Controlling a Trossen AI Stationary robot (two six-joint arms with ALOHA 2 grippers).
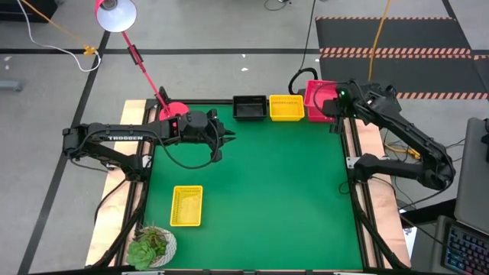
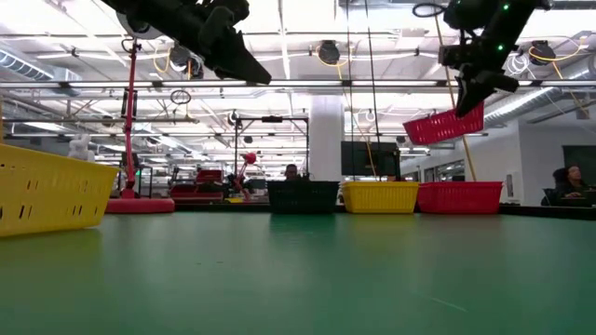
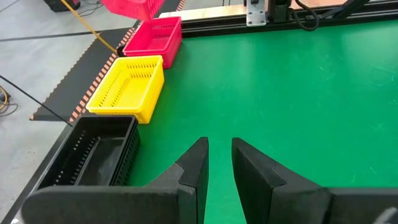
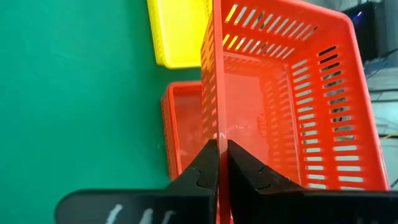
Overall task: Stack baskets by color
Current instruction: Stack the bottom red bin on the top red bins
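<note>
- Yellow basket, alone at the near left of the mat, is not yet stacked.
- Left gripper hovers mid-table, fingers slightly parted, holding nothing.
- Right gripper pinches the wall of a red-pink basket, held aloft above the red stack in the far row; next, I judge, it must lower it squarely in.

A pink lamp stands at the green table's far-left corner, a potted plant near-left
</note>
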